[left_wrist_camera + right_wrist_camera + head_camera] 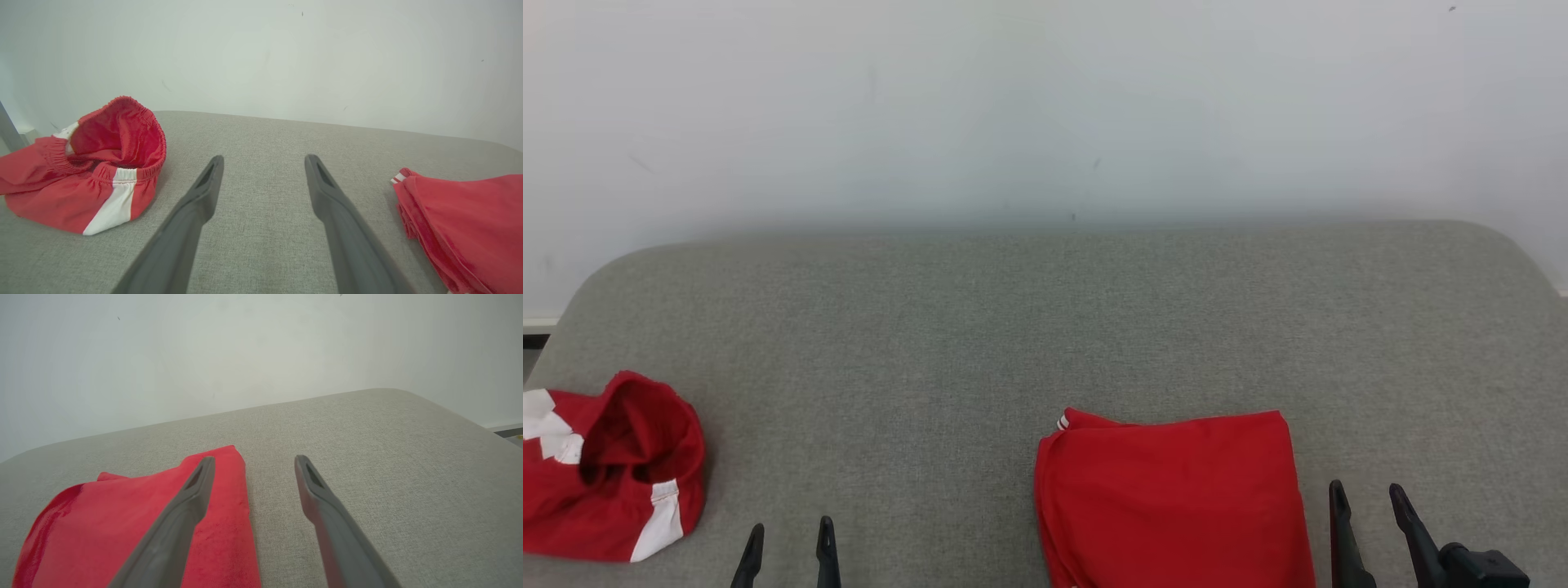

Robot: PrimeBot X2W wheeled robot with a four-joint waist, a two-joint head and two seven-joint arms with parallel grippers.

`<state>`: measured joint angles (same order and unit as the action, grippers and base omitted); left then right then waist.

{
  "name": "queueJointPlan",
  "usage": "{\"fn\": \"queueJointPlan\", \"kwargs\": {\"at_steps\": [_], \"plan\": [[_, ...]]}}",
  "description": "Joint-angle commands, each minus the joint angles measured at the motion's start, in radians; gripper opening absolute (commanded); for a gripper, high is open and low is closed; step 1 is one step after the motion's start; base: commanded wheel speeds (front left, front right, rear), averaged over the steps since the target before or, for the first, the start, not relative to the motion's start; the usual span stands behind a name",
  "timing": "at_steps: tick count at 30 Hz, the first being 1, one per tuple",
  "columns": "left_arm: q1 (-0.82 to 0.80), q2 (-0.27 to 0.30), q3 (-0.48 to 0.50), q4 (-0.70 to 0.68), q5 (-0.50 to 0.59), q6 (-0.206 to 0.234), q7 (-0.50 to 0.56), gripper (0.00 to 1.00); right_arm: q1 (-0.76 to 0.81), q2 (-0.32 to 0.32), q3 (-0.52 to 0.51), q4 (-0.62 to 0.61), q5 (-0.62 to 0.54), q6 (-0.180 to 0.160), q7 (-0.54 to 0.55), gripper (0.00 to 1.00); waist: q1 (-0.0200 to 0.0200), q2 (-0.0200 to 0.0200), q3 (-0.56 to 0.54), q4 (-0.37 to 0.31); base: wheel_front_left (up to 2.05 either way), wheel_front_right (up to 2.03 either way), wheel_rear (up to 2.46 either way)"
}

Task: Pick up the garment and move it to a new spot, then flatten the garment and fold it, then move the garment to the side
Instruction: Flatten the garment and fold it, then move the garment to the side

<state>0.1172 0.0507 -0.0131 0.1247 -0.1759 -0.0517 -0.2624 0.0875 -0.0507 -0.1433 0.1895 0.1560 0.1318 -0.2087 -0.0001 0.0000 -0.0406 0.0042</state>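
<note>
1. Setting: a plain indoor room; whether lab, workshop or home cannot be told.
2. Counter (980, 327): grey woven fabric cover, rounded far corners.
3. White wall (1045, 106): lightly scuffed, directly behind the counter.
4. Folded red garment (1176, 498) and crumpled red-and-white shorts (605, 469) lie on it: a clothes-handling surface.

Head view: high, looks forward and down across grey worktop (1013, 327) to white wall (1045, 106); left tool (791, 529) and right tool (1365, 490) at bottom edge.
Left wrist view: low, close to worktop, faces wall along own fingers; crumpled red-and-white shorts (86, 179) at left, folded red garment (461, 220) at right edge.
Right wrist view: low, close, faces wall, horizon tilted; folded red garment lower left, partly behind one finger.
Shared: all three views take in folded red garment, worktop and wall; head and left wrist views share the shorts.
</note>
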Motion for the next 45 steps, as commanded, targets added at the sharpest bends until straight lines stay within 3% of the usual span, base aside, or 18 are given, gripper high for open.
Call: {"fn": "queueJointPlan", "kwargs": {"at_steps": [1, 17, 20, 25, 29, 35, 42, 43, 44, 45], "plan": [[0.018, -0.001, 0.002, -0.005, 0.007, 0.003, -0.003, 1.00, 0.007, 0.001, -0.004, 0.013, -0.014, -0.002, -0.003, 1.00, 0.0001, 0.0000, -0.006, -0.010, 0.00, 0.00, 0.00], [0.023, -0.001, 0.003, -0.012, 0.007, 0.006, -0.003, 1.00, -0.027, 0.001, 0.023, 0.000, 0.004, -0.002, 0.049, 1.00, 0.0001, 0.0000, 0.003, -0.014, 0.00, 0.00, 0.00], [0.022, -0.001, 0.005, -0.009, 0.005, 0.004, -0.003, 1.00, -0.041, 0.001, 0.015, -0.008, 0.023, -0.002, 0.173, 1.00, 0.0001, 0.0000, 0.006, -0.011, 0.00, 0.00, 0.00], [0.015, -0.001, -0.004, -0.006, -0.003, 0.005, -0.003, 1.00, -0.084, 0.002, -0.019, -0.032, 0.029, -0.002, 0.536, 1.00, 0.0001, 0.0000, 0.014, -0.004, 0.00, 0.00, 0.00], [0.005, -0.001, -0.023, -0.006, -0.012, 0.008, -0.003, 1.00, -0.122, 0.002, -0.044, -0.073, 0.021, -0.002, 0.743, 1.00, 0.0001, 0.0000, 0.029, 0.014, 0.00, 0.00, 0.00], [-0.012, -0.001, -0.044, -0.010, -0.022, 0.012, -0.003, 1.00, -0.171, 0.002, -0.081, -0.063, 0.007, -0.002, 0.889, 1.00, 0.0001, 0.0000, 0.070, 0.058, 0.00, 0.00, 0.00], [-0.041, -0.001, -0.042, -0.006, -0.020, 0.001, -0.003, 1.00, -0.242, 0.002, -0.089, 0.030, -0.022, -0.002, 0.934, 1.00, 0.0001, 0.0000, 0.125, 0.100, 0.00, 0.00, 0.00], [-0.044, -0.001, -0.043, -0.006, -0.019, 0.000, -0.003, 1.00, -0.254, 0.002, -0.082, 0.046, -0.017, -0.002, 0.941, 0.80, 0.0001, 0.0000, 0.131, 0.104, 0.00, 0.00, 0.00], [-0.046, -0.001, -0.044, -0.007, -0.019, -0.002, -0.003, 1.00, -0.263, 0.002, -0.073, 0.058, -0.011, -0.002, 0.950, 0.44, 0.0001, 0.0000, 0.137, 0.108, 0.00, 0.00, 0.00], [-0.048, -0.001, -0.043, -0.008, -0.020, -0.003, -0.003, 1.00, -0.271, 0.003, -0.060, 0.067, -0.017, -0.002, 0.957, 0.00, 0.0001, 0.0000, 0.142, 0.109, 0.00, 0.00, 0.00]]}}
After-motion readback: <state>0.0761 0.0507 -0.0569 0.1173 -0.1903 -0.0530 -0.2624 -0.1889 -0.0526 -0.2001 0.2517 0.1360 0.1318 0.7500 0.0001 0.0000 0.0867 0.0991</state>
